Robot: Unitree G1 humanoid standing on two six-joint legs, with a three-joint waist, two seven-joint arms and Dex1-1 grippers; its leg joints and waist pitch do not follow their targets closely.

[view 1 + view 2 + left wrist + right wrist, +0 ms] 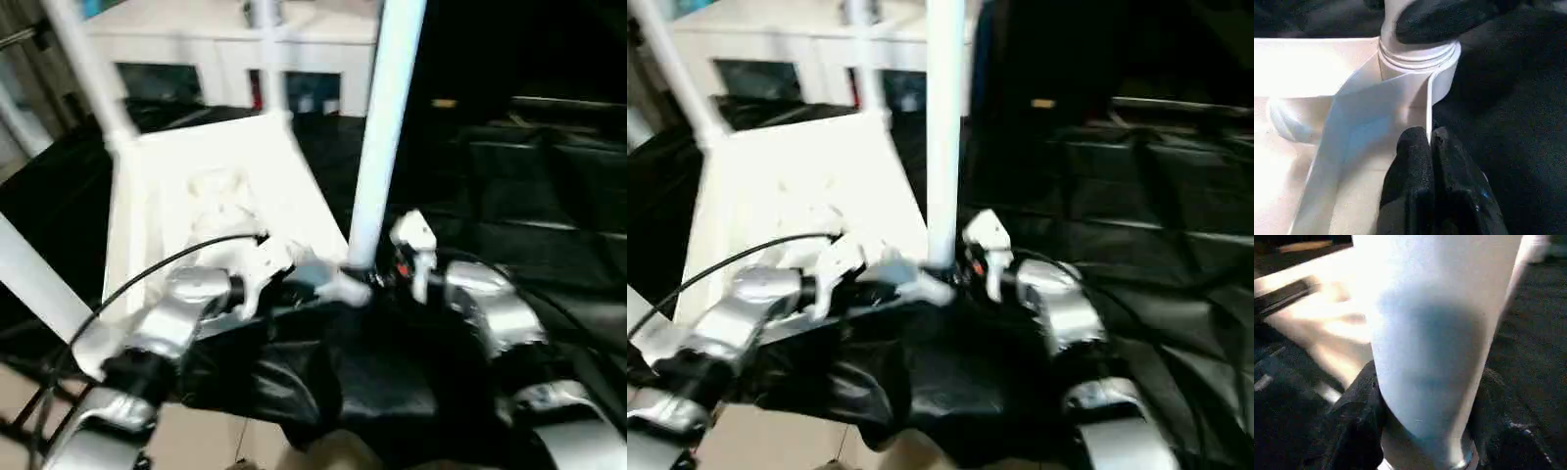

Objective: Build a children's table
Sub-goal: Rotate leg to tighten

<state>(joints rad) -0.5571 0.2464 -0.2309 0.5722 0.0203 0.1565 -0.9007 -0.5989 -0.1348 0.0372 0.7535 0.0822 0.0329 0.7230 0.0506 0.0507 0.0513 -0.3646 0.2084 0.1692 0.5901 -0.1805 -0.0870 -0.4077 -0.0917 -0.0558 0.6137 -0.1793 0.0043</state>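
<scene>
- Your tabletop (211, 211) lies upside down on the black-draped surface (509, 235), its long axis running from near you toward the far white cabinet (235, 39).
- The near-right leg (385, 127) stands upright in its corner socket (1418, 61); other legs rise at the far and left corners.
- The tabletop is smooth white plastic with a thin raised rim and a round, ringed socket; the legs are plain white tubes.
- Your left end effector (1430, 147) is pinched closed on the rim just beside that socket.
- Your right end effector (1425, 421) straddles the leg's base, black fingers (1359, 421) on both sides; it seems to grip the leg, though blur hides the contact.
</scene>
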